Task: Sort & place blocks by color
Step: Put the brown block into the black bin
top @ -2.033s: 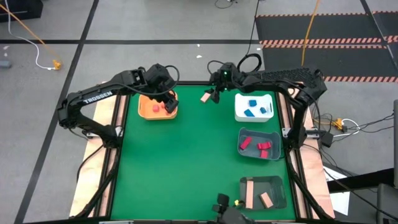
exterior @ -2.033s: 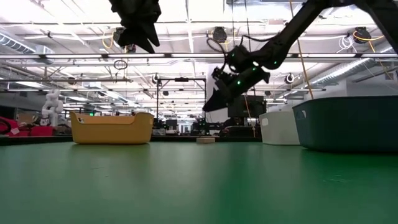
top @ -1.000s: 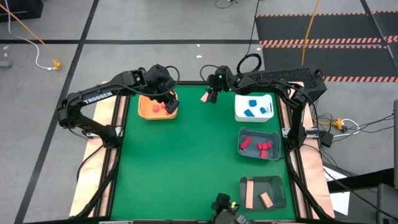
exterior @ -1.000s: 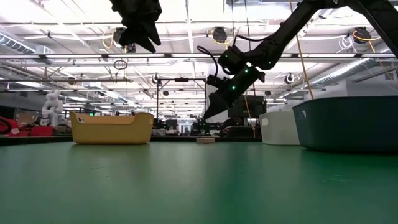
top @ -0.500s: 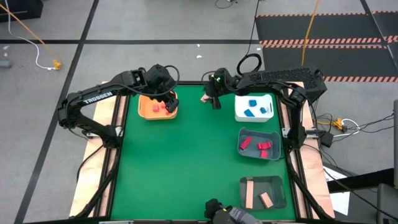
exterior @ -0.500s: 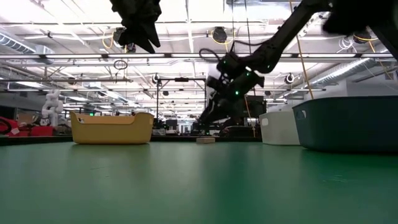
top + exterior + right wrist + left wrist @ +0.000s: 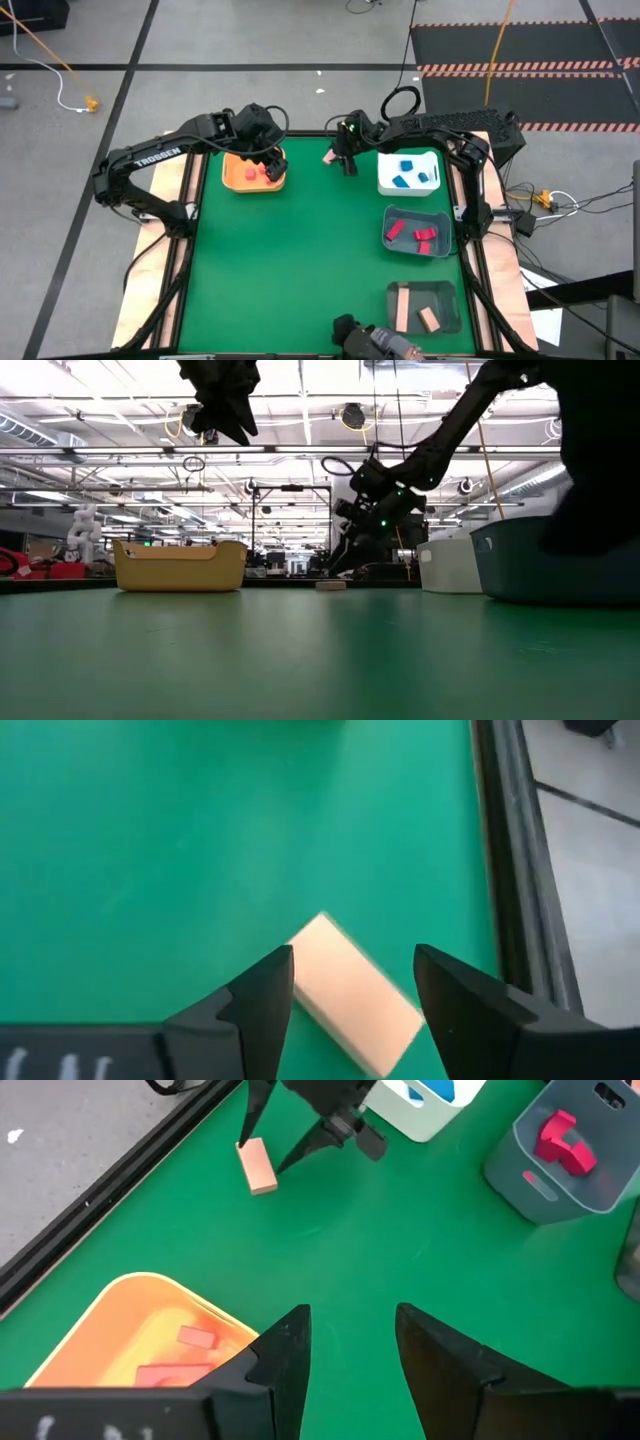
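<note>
- Wood first: a pale tan block (image 7: pixel 352 1002) lies flat on the green table (image 7: pixel 300 260) near its far edge, between the orange tray (image 7: pixel 252 172) and the white tray (image 7: pixel 410 185).
- The right gripper (image 7: pixel 352 995) is lowered over that block with its fingers spread. In the right wrist view one finger (image 7: pixel 262 992) stands on each side of the block, and the block sits skewed in the gap between them; I cannot tell whether either finger touches it.
- From the left wrist view, the same tan block shows beside the right gripper's dark fingertips, just clear of the table's black border rail.
- In the low view the right arm slopes down from above to a point just over the small tan block on the tabletop.
- The left gripper (image 7: pixel 350 1345) hangs above the orange tray's inner edge, its fingers a little apart and holding nothing.
- Red blocks (image 7: pixel 250 173) lie inside the orange tray; two show there in the left wrist view.
- Blue blocks (image 7: pixel 404 174) lie in the white tray on the right side of the table.
- More red blocks (image 7: pixel 410 233) lie in the grey tray (image 7: pixel 440 247) just nearer than the white one.
- Two further tan blocks (image 7: pixel 414 313) lie in the dark tray (image 7: pixel 450 300) at the near right corner, one a long bar and the other a short piece.
</note>
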`<move>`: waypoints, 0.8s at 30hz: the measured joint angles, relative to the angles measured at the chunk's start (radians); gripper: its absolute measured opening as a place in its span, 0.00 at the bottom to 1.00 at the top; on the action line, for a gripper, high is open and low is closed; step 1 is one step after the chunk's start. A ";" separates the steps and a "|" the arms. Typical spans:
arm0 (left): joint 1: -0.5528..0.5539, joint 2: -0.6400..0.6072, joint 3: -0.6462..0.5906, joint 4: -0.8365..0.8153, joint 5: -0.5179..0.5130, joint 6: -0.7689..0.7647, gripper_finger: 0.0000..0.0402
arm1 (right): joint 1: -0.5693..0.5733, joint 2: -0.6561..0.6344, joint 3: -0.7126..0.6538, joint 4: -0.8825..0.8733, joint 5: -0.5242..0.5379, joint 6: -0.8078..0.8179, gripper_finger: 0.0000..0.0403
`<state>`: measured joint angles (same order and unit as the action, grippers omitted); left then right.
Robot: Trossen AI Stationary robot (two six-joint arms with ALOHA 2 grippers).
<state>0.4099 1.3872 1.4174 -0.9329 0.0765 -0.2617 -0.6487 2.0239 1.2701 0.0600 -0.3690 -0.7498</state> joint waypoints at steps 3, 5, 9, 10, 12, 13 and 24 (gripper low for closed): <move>0.001 0.000 0.000 0.000 0.000 0.004 0.37 | -0.002 0.022 -0.002 0.001 0.033 -0.022 0.49; 0.002 0.000 0.000 0.001 -0.001 0.002 0.37 | 0.005 0.027 -0.002 0.050 0.089 -0.018 0.48; 0.002 0.000 0.000 0.001 -0.001 0.001 0.37 | 0.026 0.024 0.000 0.185 0.168 0.042 0.48; 0.002 0.000 0.000 0.000 -0.001 0.002 0.37 | 0.030 0.024 0.000 0.210 0.188 0.092 0.48; 0.002 0.000 0.000 0.000 -0.001 0.013 0.37 | 0.038 0.021 0.000 0.254 0.220 0.194 0.48; 0.002 0.000 0.000 0.000 -0.001 0.018 0.37 | 0.042 0.019 0.000 0.267 0.243 0.227 0.48; 0.018 0.000 0.000 -0.015 -0.001 0.047 0.37 | 0.040 0.018 0.000 0.077 0.167 0.232 0.48</move>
<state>0.4283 1.3872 1.4174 -0.9479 0.0755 -0.2151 -0.6083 2.0422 1.2697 0.1365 -0.2025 -0.5173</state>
